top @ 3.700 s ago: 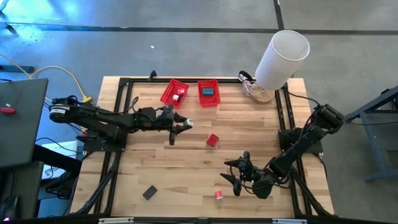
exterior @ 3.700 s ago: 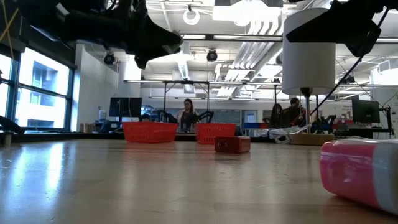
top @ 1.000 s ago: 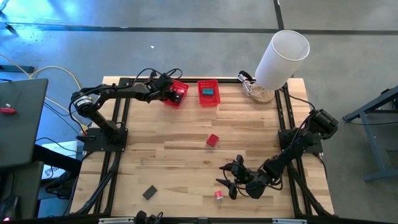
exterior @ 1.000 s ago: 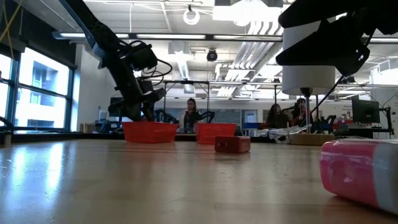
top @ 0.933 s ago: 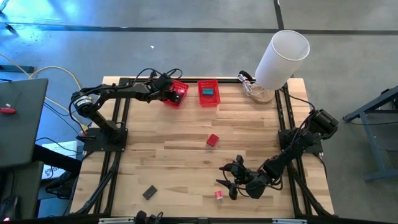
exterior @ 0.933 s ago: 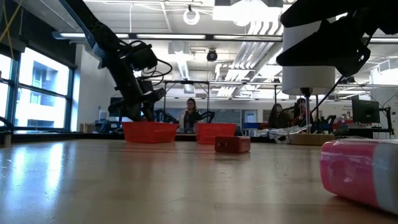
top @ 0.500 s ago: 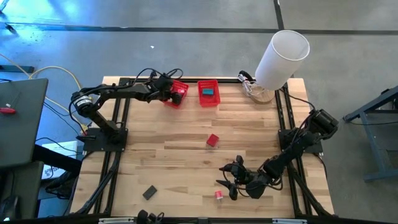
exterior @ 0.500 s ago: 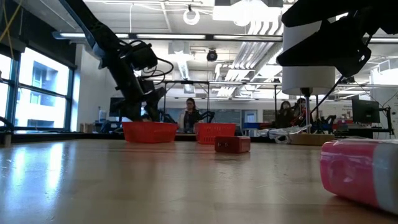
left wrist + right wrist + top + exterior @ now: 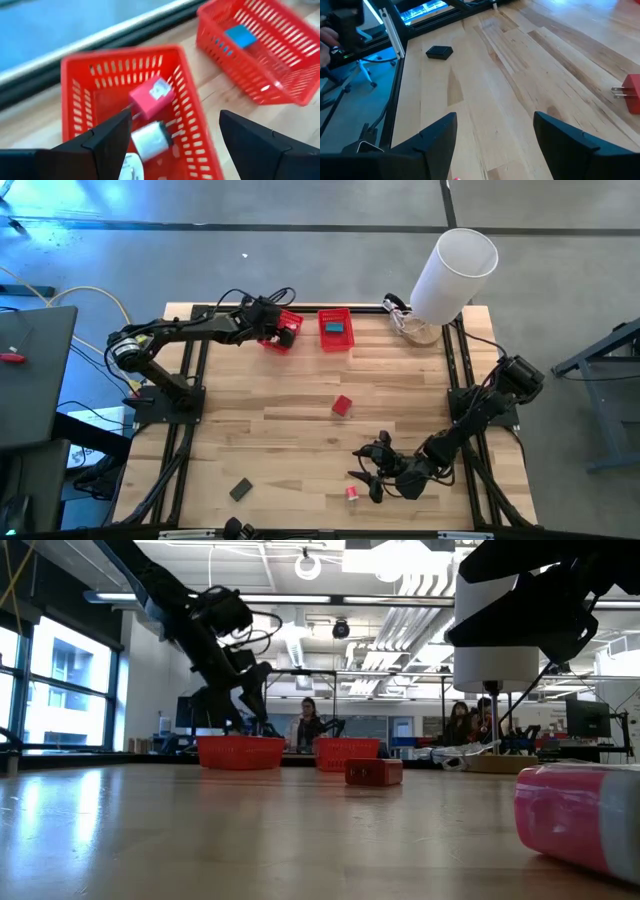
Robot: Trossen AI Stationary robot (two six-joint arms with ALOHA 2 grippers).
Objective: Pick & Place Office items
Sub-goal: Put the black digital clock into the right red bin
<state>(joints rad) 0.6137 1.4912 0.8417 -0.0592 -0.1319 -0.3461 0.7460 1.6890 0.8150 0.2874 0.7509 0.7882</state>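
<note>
Office items lie scattered and partly sorted: a red plug block [image 9: 342,406] near the middle of the surface [image 9: 300,440], a dark grey block [image 9: 240,489] toward 7 o'clock, a small pink-red piece [image 9: 352,493] toward 5 o'clock. Sorted ones sit at 12 o'clock: a teal block [image 9: 336,326] in the right-hand red mesh basket [image 9: 335,341], and a pink block [image 9: 151,98] and silvery cylinder [image 9: 148,140] in the left-hand red mesh basket [image 9: 120,72].

Left gripper [image 9: 281,333] hovers over the left-hand basket, jaws spread wide, holding nothing. I judge it placed there to drop items in. A white rounded piece [image 9: 131,168] shows just beside the silvery cylinder.

Right gripper [image 9: 364,472] waits low at 5 o'clock, just beside the pink-red piece, jaws wide and empty. I read it as lined up for a pick.

Materials: baskets are rigid red plastic lattice with slotted walls; surface is pale wood planking, smooth. Red block is boxy with two metal prongs. Grey block is flat and matte. A big white cylinder [image 9: 455,274] stands at 1 o'clock.
</note>
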